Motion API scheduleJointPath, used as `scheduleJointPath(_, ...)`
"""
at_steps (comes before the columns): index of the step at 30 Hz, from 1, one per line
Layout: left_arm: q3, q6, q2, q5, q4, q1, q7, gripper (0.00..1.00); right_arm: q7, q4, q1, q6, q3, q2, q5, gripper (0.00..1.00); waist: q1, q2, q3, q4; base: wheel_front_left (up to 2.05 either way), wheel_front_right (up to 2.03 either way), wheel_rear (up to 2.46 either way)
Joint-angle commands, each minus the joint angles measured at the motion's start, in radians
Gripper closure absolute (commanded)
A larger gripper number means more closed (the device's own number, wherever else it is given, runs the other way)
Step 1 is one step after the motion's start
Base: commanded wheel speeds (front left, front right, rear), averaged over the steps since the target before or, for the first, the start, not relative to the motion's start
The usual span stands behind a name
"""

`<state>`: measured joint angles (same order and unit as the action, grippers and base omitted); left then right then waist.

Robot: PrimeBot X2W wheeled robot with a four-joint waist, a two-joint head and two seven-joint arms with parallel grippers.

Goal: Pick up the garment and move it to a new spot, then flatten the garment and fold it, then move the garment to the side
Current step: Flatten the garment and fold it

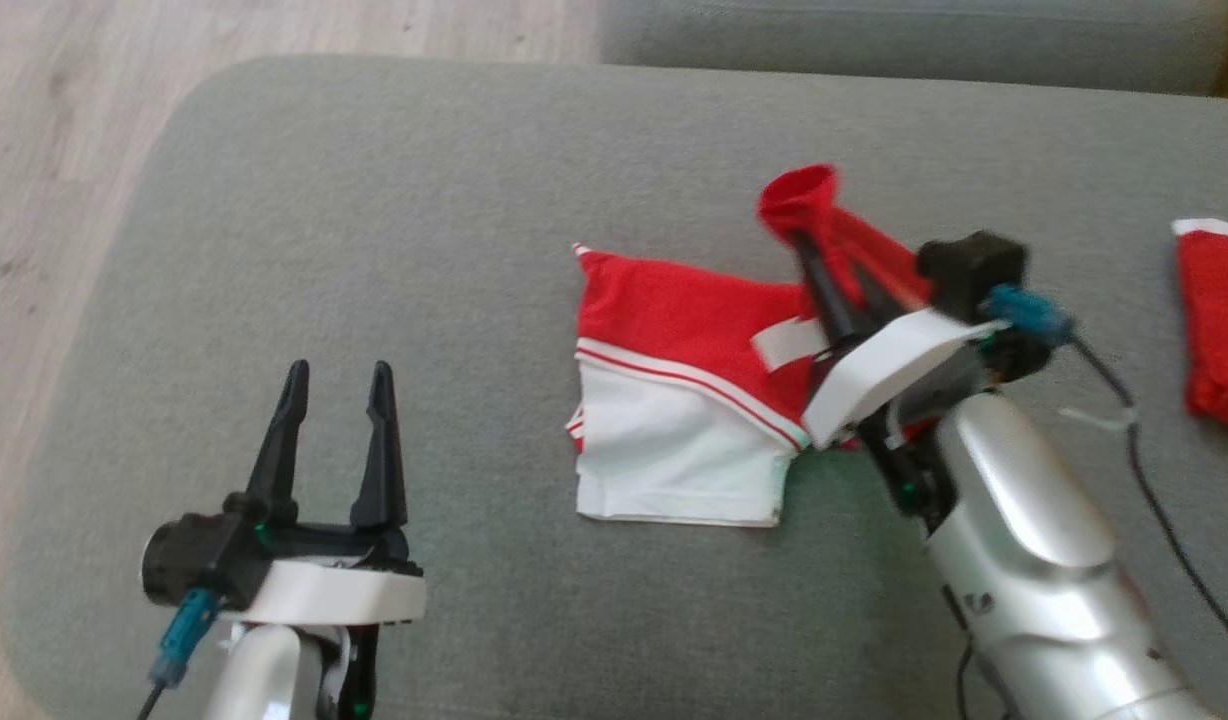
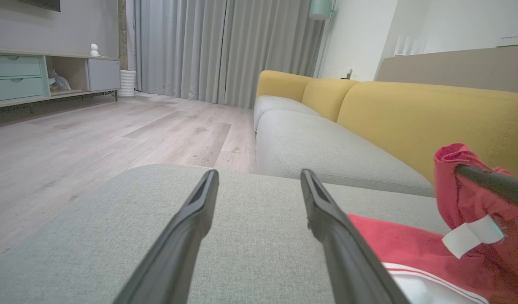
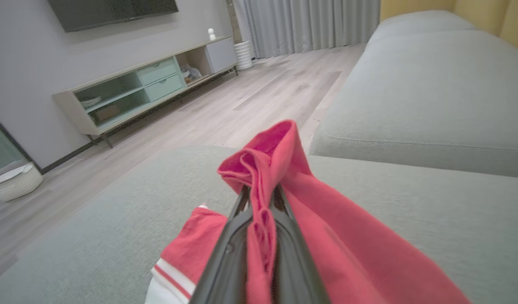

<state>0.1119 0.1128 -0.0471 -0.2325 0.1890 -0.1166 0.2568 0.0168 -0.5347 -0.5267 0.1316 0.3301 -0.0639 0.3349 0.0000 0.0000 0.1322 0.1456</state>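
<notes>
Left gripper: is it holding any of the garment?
No, the left gripper stands open and empty, well apart from the garment.

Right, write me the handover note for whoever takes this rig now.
Left hand: open, empty, over the grey cushion, to the left of the garment.
Right hand: shut on a red corner of the garment, raised off the cushion; the rest lies on it, red and white showing.
Done: garment grasped.
Left: flatten, fold, then move it aside.
Another red cloth lies at the head view's right edge, apart from the garment.
</notes>
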Motion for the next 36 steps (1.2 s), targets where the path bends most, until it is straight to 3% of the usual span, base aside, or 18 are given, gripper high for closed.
scheduleJointPath(1, -0.015, -0.005, -0.003, -0.009, -0.026, -0.045, 0.005, 0.00, 0.025, 0.013, -0.061, -0.001, 0.054, 0.014, 0.021, 1.00, 0.0000, 0.0000, 0.019, 0.027, 0.00, 0.00, 0.00)
scheduleJointPath(11, 0.045, -0.007, -0.003, -0.032, -0.001, -0.084, 0.005, 0.00, 0.119, -0.157, -0.116, -0.001, 0.204, 0.014, 0.105, 1.00, 0.0000, 0.0000, 0.054, 0.128, 0.00, 0.00, 0.00)
scheduleJointPath(21, 0.061, -0.013, -0.003, -0.041, 0.005, -0.086, 0.005, 0.00, 0.174, -0.266, -0.144, -0.001, 0.275, 0.014, 0.171, 1.00, 0.0000, 0.0000, 0.059, 0.167, 0.00, 0.00, 0.00)
scheduleJointPath(23, 0.058, -0.013, -0.003, -0.040, 0.007, -0.084, 0.005, 0.00, 0.179, -0.256, -0.144, -0.001, 0.310, 0.014, 0.202, 0.00, 0.0000, 0.0000, 0.058, 0.167, 0.00, 0.00, 0.00)
scheduleJointPath(27, 0.050, -0.015, -0.003, -0.037, 0.011, -0.084, 0.005, 0.00, 0.182, -0.193, -0.150, -0.001, 0.407, 0.014, 0.291, 0.00, 0.0000, 0.0000, 0.049, 0.155, 0.00, 0.00, 0.00)
scheduleJointPath(30, 0.041, -0.017, -0.003, -0.035, 0.008, -0.084, 0.005, 0.00, 0.203, -0.178, -0.174, -0.001, 0.425, 0.014, 0.329, 0.00, 0.0000, 0.0000, 0.035, 0.136, 0.00, 0.00, 0.00)
scheduleJointPath(36, 0.021, -0.017, -0.003, -0.024, -0.002, -0.075, 0.005, 0.00, 0.236, -0.213, -0.220, -0.001, 0.361, 0.014, 0.300, 0.00, 0.0000, 0.0000, 0.007, 0.091, 0.00, 0.00, 0.00)
